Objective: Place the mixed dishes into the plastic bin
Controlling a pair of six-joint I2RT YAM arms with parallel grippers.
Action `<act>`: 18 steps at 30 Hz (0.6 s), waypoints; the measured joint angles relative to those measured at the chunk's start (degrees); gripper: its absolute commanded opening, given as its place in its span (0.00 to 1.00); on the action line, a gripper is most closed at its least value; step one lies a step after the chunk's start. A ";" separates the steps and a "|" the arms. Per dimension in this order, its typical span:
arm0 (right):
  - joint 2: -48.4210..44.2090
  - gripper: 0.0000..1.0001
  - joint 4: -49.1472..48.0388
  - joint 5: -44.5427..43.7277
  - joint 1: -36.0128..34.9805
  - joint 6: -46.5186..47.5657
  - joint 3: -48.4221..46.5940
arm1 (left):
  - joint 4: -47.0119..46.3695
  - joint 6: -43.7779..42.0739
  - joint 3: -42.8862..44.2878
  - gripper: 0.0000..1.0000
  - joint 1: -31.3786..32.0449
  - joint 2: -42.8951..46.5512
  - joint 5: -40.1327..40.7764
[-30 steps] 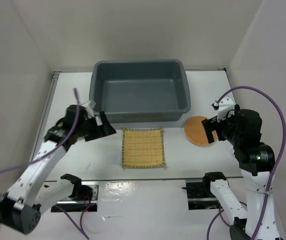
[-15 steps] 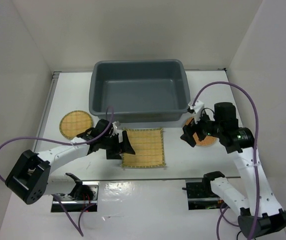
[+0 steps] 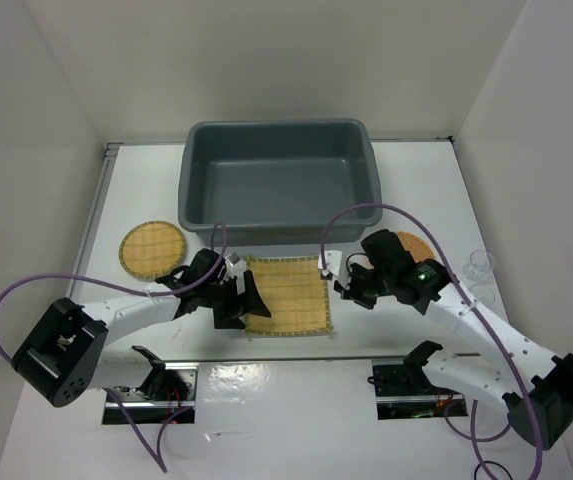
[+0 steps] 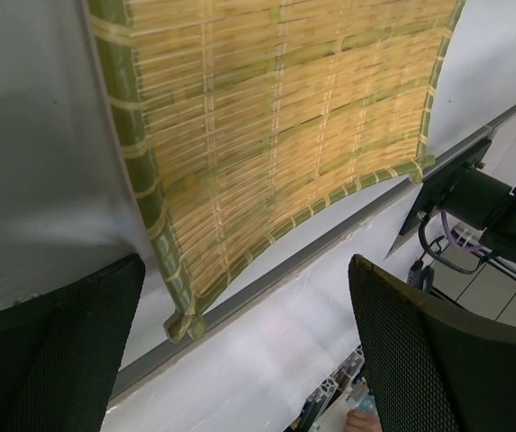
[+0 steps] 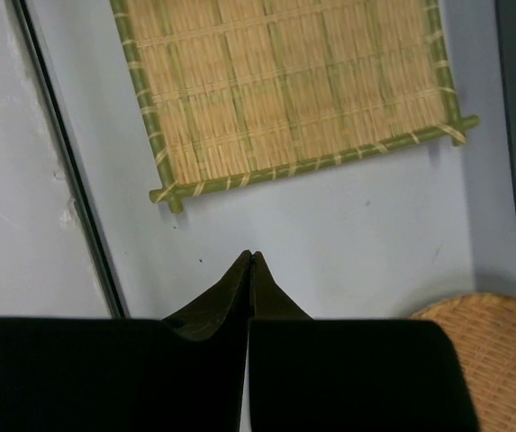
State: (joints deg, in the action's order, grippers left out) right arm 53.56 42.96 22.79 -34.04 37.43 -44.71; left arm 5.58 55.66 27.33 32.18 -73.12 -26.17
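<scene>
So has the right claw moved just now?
Yes. The right gripper has swung left, off the round woven disc and up to the right edge of the yellow mat.

No writing, number or brand can be read anywhere from where I stand. The large dark grey rectangular plastic bin (image 3: 278, 190) looks bare of labels, and so does the square yellow woven straw mat (image 3: 291, 293). Any fine print elsewhere may simply be too small to make out.
</scene>
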 measured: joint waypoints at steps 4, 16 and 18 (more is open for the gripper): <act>2.36 0.00 -3.17 -2.40 -3.76 1.53 2.16 | -0.66 0.28 -1.31 1.00 0.00 1.14 0.35; 14.80 0.00 -11.76 -7.91 -8.98 9.42 4.87 | -6.29 2.91 -3.82 1.00 0.00 1.64 -0.17; 15.96 0.00 -12.35 -8.04 -9.49 10.16 4.98 | -7.69 3.19 -4.09 1.00 0.00 0.92 -0.96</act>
State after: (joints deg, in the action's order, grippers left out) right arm 69.52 30.61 14.74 -43.53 47.59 -39.72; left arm -2.11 58.85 23.24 32.18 -72.20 -27.14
